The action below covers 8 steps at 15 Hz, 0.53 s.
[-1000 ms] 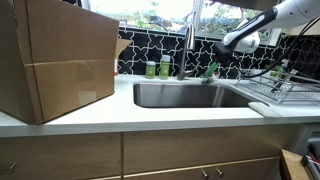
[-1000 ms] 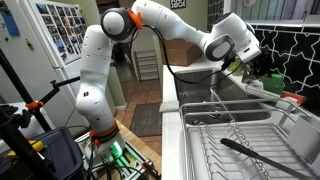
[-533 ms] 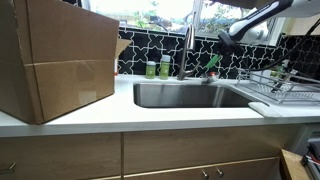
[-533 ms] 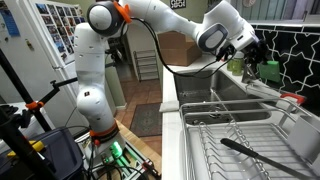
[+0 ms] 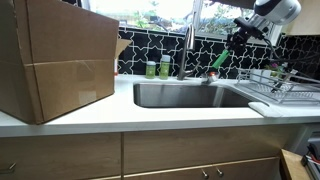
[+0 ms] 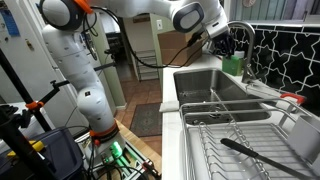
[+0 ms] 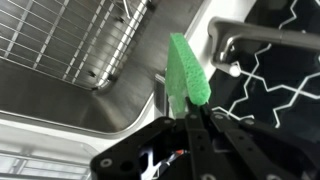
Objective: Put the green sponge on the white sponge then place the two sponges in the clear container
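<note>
My gripper (image 7: 190,118) is shut on the green sponge (image 7: 186,72), a bright green thin slab that sticks out edge-on from between the fingers. In both exterior views the gripper (image 5: 232,48) (image 6: 238,45) holds the green sponge (image 5: 217,62) (image 6: 233,64) in the air above the back of the sink, near the faucet. The clear container is at the back, by the dish rack.
A steel sink (image 5: 185,95) (image 7: 150,60) is set in the white counter, with a faucet (image 5: 186,50) (image 7: 250,38) behind it. Two small green bottles (image 5: 158,68) stand at the back. A large cardboard box (image 5: 55,60) is beside the sink, a dish rack (image 5: 285,85) (image 6: 240,135) on the far side.
The arm has swung and risen, carrying the green sponge a little higher above the back of the sink. The gripper has stayed shut on it.
</note>
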Available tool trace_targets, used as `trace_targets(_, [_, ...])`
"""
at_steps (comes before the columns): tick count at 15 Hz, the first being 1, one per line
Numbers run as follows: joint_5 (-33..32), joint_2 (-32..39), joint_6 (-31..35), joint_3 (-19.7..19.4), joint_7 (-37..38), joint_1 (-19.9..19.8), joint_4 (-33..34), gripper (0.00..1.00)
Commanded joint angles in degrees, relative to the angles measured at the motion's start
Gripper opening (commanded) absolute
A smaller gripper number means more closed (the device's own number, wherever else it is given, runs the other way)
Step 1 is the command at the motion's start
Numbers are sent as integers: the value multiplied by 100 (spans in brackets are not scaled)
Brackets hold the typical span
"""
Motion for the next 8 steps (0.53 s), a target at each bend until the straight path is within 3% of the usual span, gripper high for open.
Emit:
trace_targets(1, [144, -894, -1229, 67, -504, -69, -639, 5])
trace_targets(8, [41, -1511, -3236, -13, -2118, -195, -1186, 5])
